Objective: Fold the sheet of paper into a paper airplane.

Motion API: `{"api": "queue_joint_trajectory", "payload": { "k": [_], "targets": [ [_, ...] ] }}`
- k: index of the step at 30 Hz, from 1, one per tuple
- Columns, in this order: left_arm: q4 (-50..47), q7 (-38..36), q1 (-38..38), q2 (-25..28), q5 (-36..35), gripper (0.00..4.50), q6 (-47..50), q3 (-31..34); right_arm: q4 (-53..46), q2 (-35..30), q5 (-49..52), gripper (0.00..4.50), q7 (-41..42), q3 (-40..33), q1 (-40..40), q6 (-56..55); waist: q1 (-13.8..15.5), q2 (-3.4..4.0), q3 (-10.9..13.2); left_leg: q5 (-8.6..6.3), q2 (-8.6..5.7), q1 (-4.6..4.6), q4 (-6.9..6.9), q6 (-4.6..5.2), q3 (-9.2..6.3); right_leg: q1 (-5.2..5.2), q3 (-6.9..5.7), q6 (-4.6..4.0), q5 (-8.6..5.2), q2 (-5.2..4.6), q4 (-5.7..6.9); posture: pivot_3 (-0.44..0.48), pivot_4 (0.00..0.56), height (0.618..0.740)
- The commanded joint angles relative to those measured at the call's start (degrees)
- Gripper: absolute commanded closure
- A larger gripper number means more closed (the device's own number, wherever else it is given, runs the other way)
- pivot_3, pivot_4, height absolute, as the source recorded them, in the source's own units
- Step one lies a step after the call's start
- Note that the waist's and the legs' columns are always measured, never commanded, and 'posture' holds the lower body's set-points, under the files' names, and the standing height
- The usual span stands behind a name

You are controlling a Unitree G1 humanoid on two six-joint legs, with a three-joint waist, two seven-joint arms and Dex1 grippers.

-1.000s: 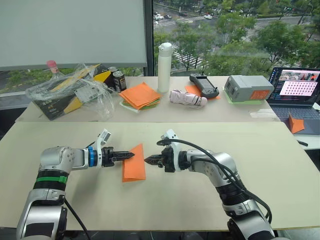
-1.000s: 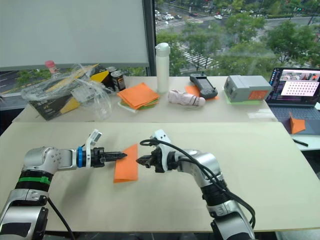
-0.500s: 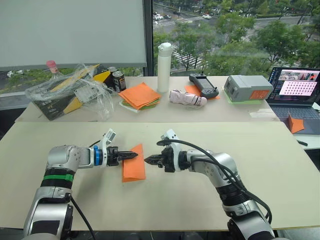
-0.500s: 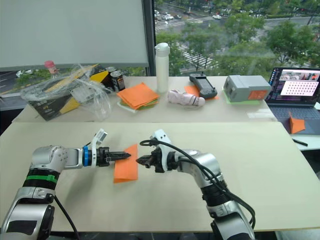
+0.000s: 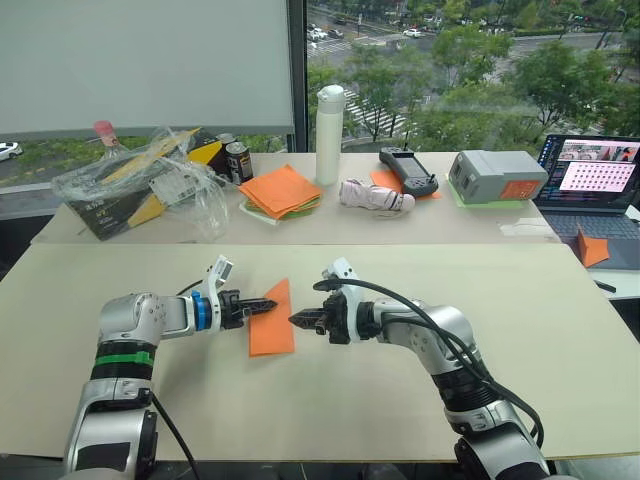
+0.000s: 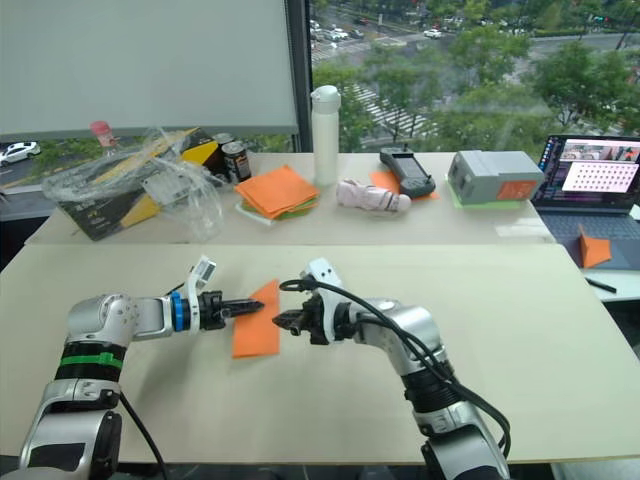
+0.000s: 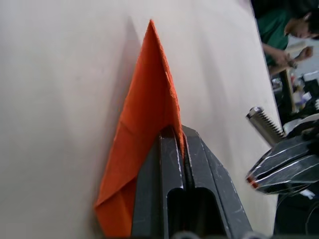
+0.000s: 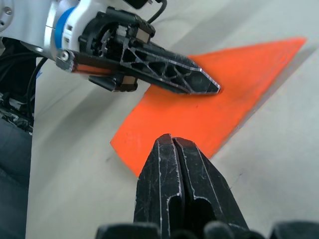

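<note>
The sheet of paper (image 5: 273, 330) is a folded orange piece with a pointed far end, lying on the near table (image 5: 400, 410). My left gripper (image 5: 268, 304) comes in from the left and is shut on the paper's raised fold (image 7: 149, 109) near its upper part. My right gripper (image 5: 295, 320) points at the paper from the right. It is shut with nothing in it, its tips (image 8: 172, 142) just short of the paper's right edge (image 8: 219, 109). The two grippers' tips face each other, a small gap apart.
On the back table are a stack of orange and green sheets (image 5: 280, 190), a white bottle (image 5: 329, 135), a plastic bag (image 5: 140, 185), a controller (image 5: 407, 170), a grey box (image 5: 497, 176) and a laptop (image 5: 590, 180). A person (image 7: 284, 35) sits far off.
My left gripper has moved a little to the right and away from me, carrying the paper with it. The right gripper has stayed in place.
</note>
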Motion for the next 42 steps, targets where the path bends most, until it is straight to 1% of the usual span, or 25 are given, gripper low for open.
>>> {"api": "queue_joint_trajectory", "payload": {
  "k": [1,5,6,9,10,13,16,19,21,25,26,27,32,33,37,41,42],
  "targets": [
    [-4.33,8.13,0.61,-4.28,-1.93,4.47,0.68,6.49,0.0,1.35,0.77,4.5,-1.6,-2.67,-1.18,-1.87,0.05,-0.01,0.0,0.01,0.0,0.0,0.0,-0.02,0.0,0.0,0.0,0.0,0.0,0.0,0.03,0.0,0.15,0.74],
    [-8.3,18.04,1.88,-11.26,-2.9,4.47,1.63,12.85,2.12,2.82,0.2,4.5,-3.89,-4.72,-2.08,-3.47,0.15,-0.03,-0.01,0.01,-0.01,-0.01,0.06,-0.02,0.01,0.01,0.0,0.0,0.0,-0.04,0.28,0.0,0.15,0.74],
    [-10.06,21.56,2.67,-14.03,-3.2,4.47,1.63,14.7,3.15,3.48,-0.01,4.5,-5.0,-5.65,-2.59,-4.31,0.17,-0.03,-0.02,0.01,-0.02,-0.01,0.06,-0.02,0.01,0.01,0.01,0.0,0.0,-0.05,0.29,0.0,0.15,0.74],
    [-14.9,28.28,4.76,-19.9,-4.28,4.47,1.55,17.83,5.26,4.74,-0.23,4.5,-7.14,-7.62,-3.68,-6.15,0.15,-0.04,-0.02,0.01,-0.04,-0.02,0.06,-0.01,0.04,0.01,0.02,0.0,0.0,-0.09,0.29,0.0,0.15,0.74],
    [-16.42,31.38,5.29,-22.73,-5.03,4.47,1.31,19.72,6.2,5.37,-0.22,4.5,-8.03,-8.67,-4.19,-7.45,0.16,-0.04,-0.02,0.01,-0.05,-0.03,0.06,-0.02,0.05,0.01,0.03,0.0,0.0,-0.1,0.29,0.0,0.15,0.74],
    [-19.61,38.66,6.31,-28.4,-5.75,4.47,0.02,23.15,8.41,6.8,-0.39,4.5,-10.16,-10.92,-5.45,-10.27,0.22,-0.07,-0.03,0.0,-0.06,-0.04,0.06,0.0,0.08,0.01,0.04,0.0,0.0,-0.12,0.27,0.0,0.15,0.74],
    [-21.61,44.04,7.01,-33.01,-7.23,4.47,-2.12,25.71,10.04,7.53,-0.5,4.5,-11.18,-12.05,-6.23,-11.95,0.27,-0.07,-0.03,-0.01,-0.07,-0.06,0.07,0.01,0.13,0.01,0.07,0.0,0.0,-0.14,0.26,0.0,0.15,0.74],
    [-23.57,49.12,7.83,-37.25,-9.24,4.47,-4.29,27.28,11.0,7.56,-0.84,4.5,-11.12,-11.47,-6.52,-12.87,0.27,-0.08,-0.04,-0.01,-0.08,-0.06,0.06,0.01,0.17,0.03,0.08,0.0,0.0,-0.16,0.25,0.0,0.15,0.74],
    [-24.09,51.91,7.96,-38.7,-10.79,4.47,-5.89,28.02,11.16,7.51,-0.93,4.5,-10.87,-11.07,-6.5,-13.26,0.17,-0.08,-0.04,-0.01,-0.07,-0.07,0.07,0.02,0.2,0.05,0.08,0.01,0.0,-0.16,0.21,0.0,0.15,0.74],
    [-23.34,55.36,8.51,-39.55,-15.92,4.47,-7.68,28.42,11.24,7.58,-1.16,4.5,-10.66,-10.64,-6.25,-13.56,0.07,-0.09,-0.04,-0.01,-0.07,-0.06,0.07,0.01,0.22,0.04,0.1,0.01,0.0,-0.15,0.21,0.0,0.15,0.74],
    [-23.17,56.12,8.7,-39.54,-17.16,3.94,-8.03,28.27,11.26,7.59,-1.18,4.5,-10.65,-10.58,-6.21,-13.61,0.07,-0.09,-0.04,-0.01,-0.06,-0.06,0.06,0.01,0.22,0.04,0.1,0.0,0.0,-0.14,0.21,0.0,0.15,0.74],
    [-23.02,56.56,8.96,-39.26,-17.96,3.67,-8.22,27.82,11.25,7.57,-1.21,4.5,-10.59,-10.47,-6.18,-13.65,0.13,-0.09,-0.04,-0.01,-0.06,-0.06,0.07,0.01,0.22,0.04,0.09,0.01,0.0,-0.14,0.21,0.0,0.15,0.74],
    [-22.8,57.19,10.25,-36.88,-21.9,2.0,-7.79,25.63,10.84,7.29,-1.6,4.5,-9.83,-9.77,-5.92,-14.11,0.38,-0.09,-0.04,0.0,-0.09,-0.07,0.1,0.0,0.21,0.05,0.09,0.01,0.0,-0.15,0.03,0.0,0.15,0.74],
    [-23.07,57.12,10.61,-36.06,-22.98,2.0,-7.08,25.36,10.59,7.14,-1.76,4.5,-9.51,-9.52,-5.8,-14.44,0.41,-0.09,-0.04,0.0,-0.09,-0.07,0.1,0.0,0.21,0.06,0.09,0.0,0.0,-0.15,-0.14,0.0,0.15,0.74],
    [-25.4,56.26,12.9,-31.97,-27.32,2.0,-3.8,23.56,8.97,5.87,-2.99,4.5,-7.11,-7.37,-4.89,-17.17,0.29,-0.09,-0.04,0.03,-0.1,-0.07,0.1,-0.06,0.21,0.07,0.1,0.0,0.0,-0.15,-0.17,0.0,0.15,0.74],
    [-28.69,53.46,16.5,-24.88,-32.4,2.0,0.61,21.56,5.49,2.88,-4.55,4.5,-1.4,-3.31,-2.87,-22.45,0.09,-0.08,-0.04,0.03,-0.08,-0.05,0.06,-0.06,0.19,0.05,0.1,0.0,0.0,-0.12,-0.16,0.0,0.15,0.74],
    [-30.01,51.35,18.07,-21.51,-33.04,2.0,1.81,21.08,4.37,1.49,-5.29,4.5,0.77,-2.11,-2.09,-24.78,0.04,-0.09,-0.04,0.03,-0.08,-0.05,0.06,-0.06,0.18,0.05,0.1,0.01,0.0,-0.12,-0.16,0.0,0.15,0.74]
  ]
}}
